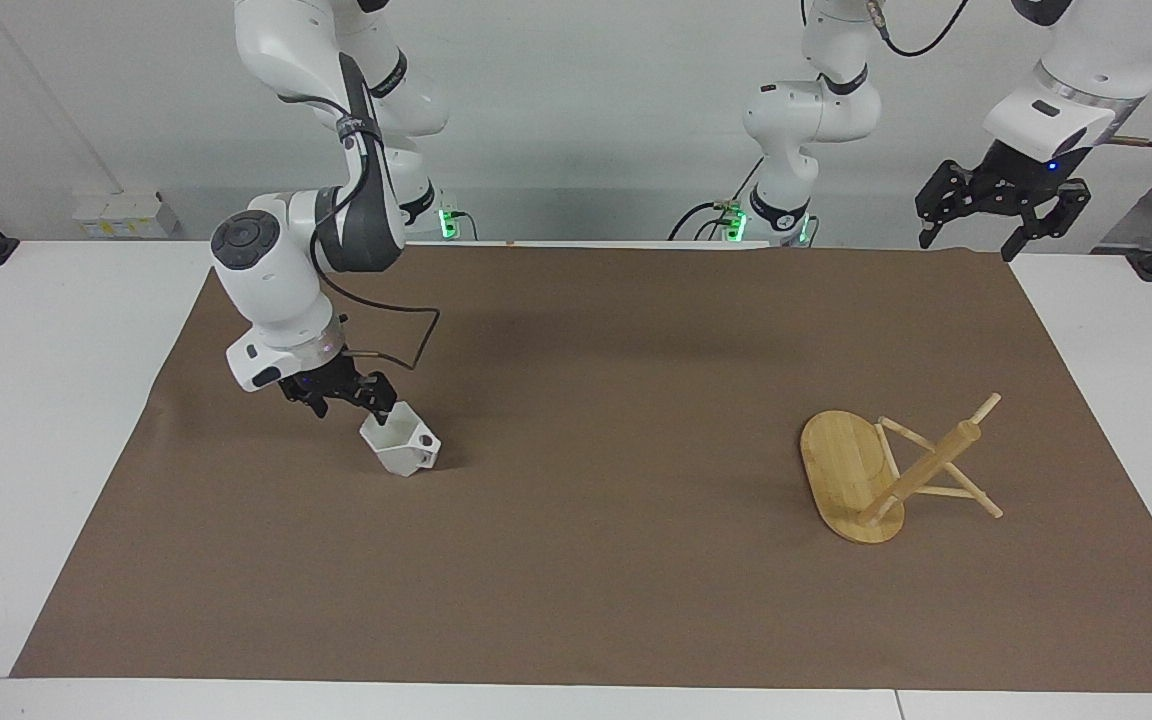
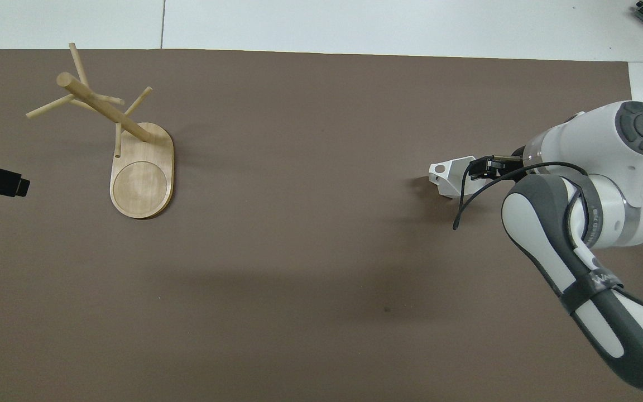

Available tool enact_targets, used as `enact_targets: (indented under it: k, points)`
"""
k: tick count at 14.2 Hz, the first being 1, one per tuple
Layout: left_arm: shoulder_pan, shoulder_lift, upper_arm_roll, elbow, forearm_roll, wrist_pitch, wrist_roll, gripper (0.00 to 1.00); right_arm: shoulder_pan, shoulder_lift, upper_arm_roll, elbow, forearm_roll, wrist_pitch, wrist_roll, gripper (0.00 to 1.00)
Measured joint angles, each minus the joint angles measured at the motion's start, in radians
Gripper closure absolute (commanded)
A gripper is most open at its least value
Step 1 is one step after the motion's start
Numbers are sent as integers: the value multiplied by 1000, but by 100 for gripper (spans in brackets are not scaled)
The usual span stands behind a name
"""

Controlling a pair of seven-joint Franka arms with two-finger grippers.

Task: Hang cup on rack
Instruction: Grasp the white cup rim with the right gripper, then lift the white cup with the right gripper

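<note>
Right now the right gripper point(image 1: 351, 398) is down at the small white faceted cup point(image 1: 399, 442), which sits upright on the brown paper mat point(image 1: 576, 600) toward the right arm's end of the table, its blocky handle with the round hole turned toward the rack. From the facing view the fingers look parted around the cup's rim wall on the side away from the handle, one seeming to dip into the mouth, and I would not call it a grip yet; whether they touch the wall I cannot tell.

To do this pick well, I'd say keep the fingers astride that one flat facet, settle a little deeper, then close squarely so the angled wall does not twist out. Leave the handle free, since the peg has to pass through its hole. The cup may rock as the fingers close, so a slow squeeze looks wise.

Moving across the table, well away from the cup toward the left arm's end, stands the light bamboo mug rack point(image 1: 881, 470), with its flat oval base, thick post and thin crossing pegs. Nothing hangs on it.

Up past the rack's end of the mat, the left gripper point(image 1: 1001, 235) hangs high above the table's edge with its fingers spread wide, holding nothing; that arm waits.
</note>
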Motion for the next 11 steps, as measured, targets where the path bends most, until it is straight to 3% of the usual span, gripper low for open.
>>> enact_targets:
  k: [3, 7, 11]
  points:
    - [0, 0, 0, 0, 0, 0, 0, 0, -1, 7, 0, -13, 0, 19, 23, 1]
    - [0, 0, 0, 0, 0, 0, 0, 0, 0, 23, 1, -34, 0, 53, 56, 11]
    - [0, 0, 0, 0, 0, 0, 0, 0, 2, 27, 2, -34, 0, 55, 68, 39]
